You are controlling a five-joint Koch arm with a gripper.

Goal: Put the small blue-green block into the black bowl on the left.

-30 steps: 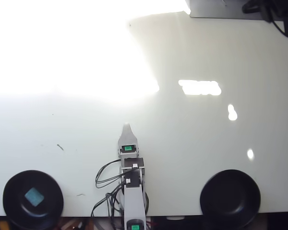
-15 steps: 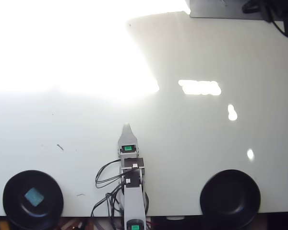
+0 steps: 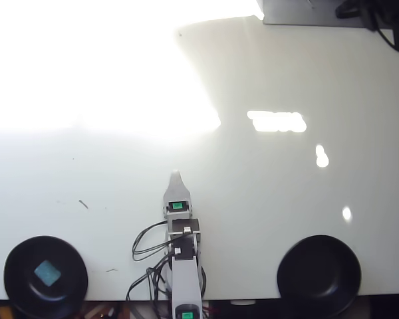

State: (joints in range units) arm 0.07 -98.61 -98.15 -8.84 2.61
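Observation:
The small blue-green block (image 3: pixel 47 272) lies flat inside the black bowl (image 3: pixel 16 256) at the bottom left of the overhead view. My gripper (image 3: pixel 175 175) points up the picture at the bottom centre, well to the right of that bowl and apart from it. Only one pale tip shows, its jaws lying one behind the other, so open or shut is not visible. Nothing is seen held at the tip.
A second black bowl (image 3: pixel 319 274) sits at the bottom right. Black cables (image 3: pixel 146 247) loop left of the arm's base. Strong glare washes out the upper left of the white table (image 3: pixel 266 193). A grey box (image 3: pixel 299 12) and dark gear sit at the top right.

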